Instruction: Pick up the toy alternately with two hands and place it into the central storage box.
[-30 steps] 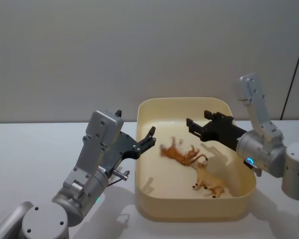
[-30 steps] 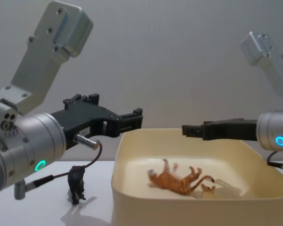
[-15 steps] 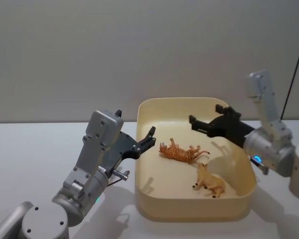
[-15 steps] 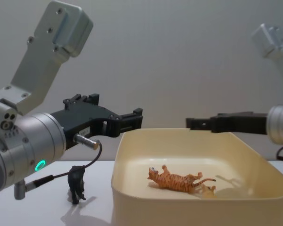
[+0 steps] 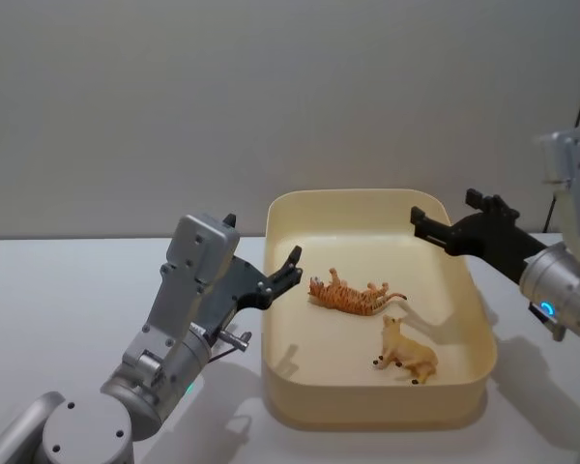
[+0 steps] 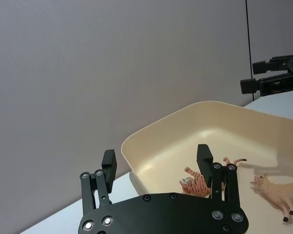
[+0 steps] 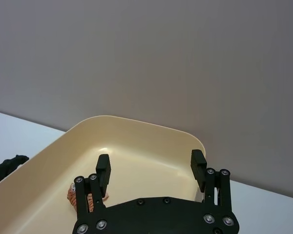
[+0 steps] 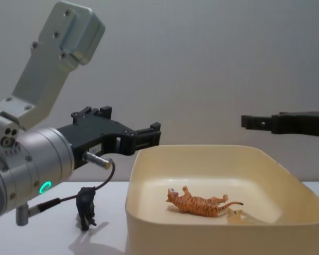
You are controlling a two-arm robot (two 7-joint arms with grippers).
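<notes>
Right gripper (image 5: 420,220) hangs in the upper right of the head view, fingers spread wide and nothing between them, and the right wrist view confirms it, both black fingertips (image 7: 103,165) parted over the cream box. It sits high above the far right corner of the central storage box (image 5: 367,418); in the chest view it shows at the right edge of the frame, well clear of the rim. Over to the left gripper (image 5: 292,266), left of centre in the head view: also wide open, also empty, its tips close to the box's left wall and raised above it. Down in the box, the striped orange tiger toy (image 5: 353,295) lies on its side near the middle of the floor, and a tan big-cat toy (image 5: 406,353) sits just beside it, nearer the lower right corner. Out on the white table (image 5: 58,280), lower left in the chest view, a small black toy animal (image 8: 86,207) stands upright, apart from the box
</notes>
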